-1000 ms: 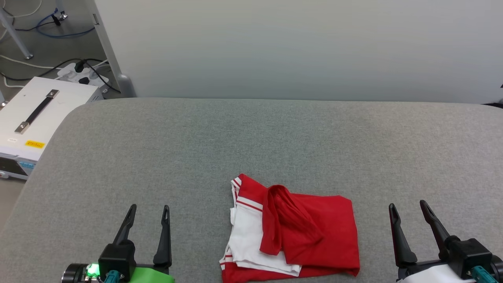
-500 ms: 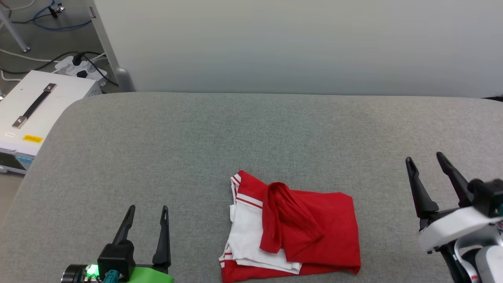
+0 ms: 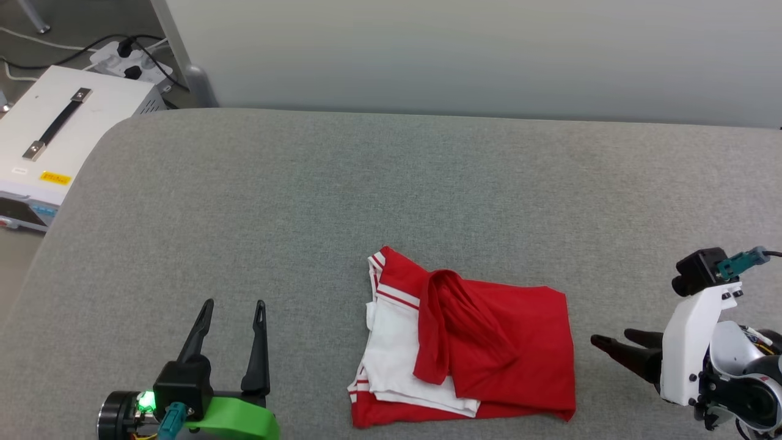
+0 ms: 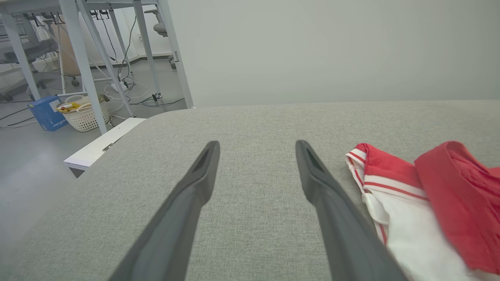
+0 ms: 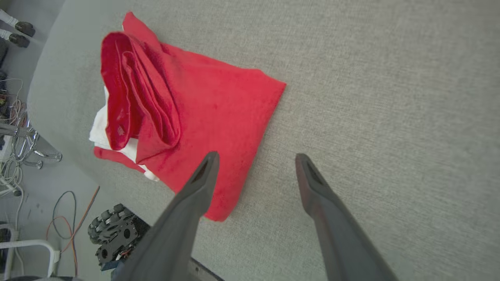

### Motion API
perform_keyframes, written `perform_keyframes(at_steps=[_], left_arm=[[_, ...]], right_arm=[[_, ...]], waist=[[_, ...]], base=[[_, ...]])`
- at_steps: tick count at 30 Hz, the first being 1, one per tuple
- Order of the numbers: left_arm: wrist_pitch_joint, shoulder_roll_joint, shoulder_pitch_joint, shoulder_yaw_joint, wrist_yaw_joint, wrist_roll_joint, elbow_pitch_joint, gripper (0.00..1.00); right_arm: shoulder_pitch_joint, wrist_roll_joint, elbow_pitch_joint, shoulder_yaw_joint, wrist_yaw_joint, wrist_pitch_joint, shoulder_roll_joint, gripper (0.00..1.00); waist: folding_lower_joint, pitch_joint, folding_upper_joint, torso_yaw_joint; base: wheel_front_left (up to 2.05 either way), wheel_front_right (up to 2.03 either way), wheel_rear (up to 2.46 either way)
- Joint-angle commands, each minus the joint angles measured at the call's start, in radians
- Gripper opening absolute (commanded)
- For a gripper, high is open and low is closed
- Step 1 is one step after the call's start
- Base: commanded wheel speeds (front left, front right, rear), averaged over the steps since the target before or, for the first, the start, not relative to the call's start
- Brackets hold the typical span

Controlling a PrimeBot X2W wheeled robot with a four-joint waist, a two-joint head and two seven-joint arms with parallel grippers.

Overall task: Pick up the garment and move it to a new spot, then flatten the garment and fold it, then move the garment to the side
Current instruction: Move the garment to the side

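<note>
Three cameras around one shirt [image 3: 476, 348] on a grey tabletop [image 3: 305, 201].
The head camera looks forward and down from above the shirt's near edge, reaching the wall [image 3: 427, 55] behind it. The left wrist camera sits low, left of the shirt, facing that wall along the left gripper [image 4: 256, 142]. The right wrist camera looks steeply down, close, from right of the shirt along the right gripper [image 5: 256, 155]. All three share the shirt and the surrounding tabletop.

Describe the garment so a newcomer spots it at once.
Find the wide grey fabric-covered table. On its near side, between the left end effector and the right end effector, lies the garment, loosely folded. It is bright red with a white panel and red-white striped trim at its left, unlike the plain grey around it.
</note>
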Motion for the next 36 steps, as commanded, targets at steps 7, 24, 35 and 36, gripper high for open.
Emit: perform_keyframes(at_steps=[7, 24, 35, 36], left_arm=[[-0.006, -0.014, -0.061, -0.004, -0.006, 0.004, -0.003, 1.0], [-0.006, -0.027, -0.124, -0.012, 0.0, 0.001, 0.003, 1.0], [-0.006, -0.03, -0.101, 0.005, 0.009, 0.004, 0.007, 1.0], [-0.006, -0.03, -0.097, 0.008, 0.01, 0.004, 0.005, 1.0]], right_arm=[[-0.053, 0.038, 0.093, 0.022, -0.001, 0.051, 0.051, 1.0], [-0.148, 0.055, 0.263, 0.177, -0.001, -0.053, 0.103, 0.0], [-0.245, 0.033, 0.117, 0.281, -0.001, -0.198, 0.017, 0.0], [-0.258, 0.009, 0.1, 0.303, -0.001, -0.205, -0.002, 0.0]], waist=[[0.0001, 0.083, -0.0001, 0.064], [0.0001, 0.171, -0.0001, 0.127], [0.0001, 0.123, -0.0001, 0.062], [0.0001, 0.119, -0.0001, 0.049]], base=[[0.0, 0.0, 0.0], [0.0, 0.0, 0.0], [0.0, 0.0, 0.0], [0.0, 0.0, 0.0]])
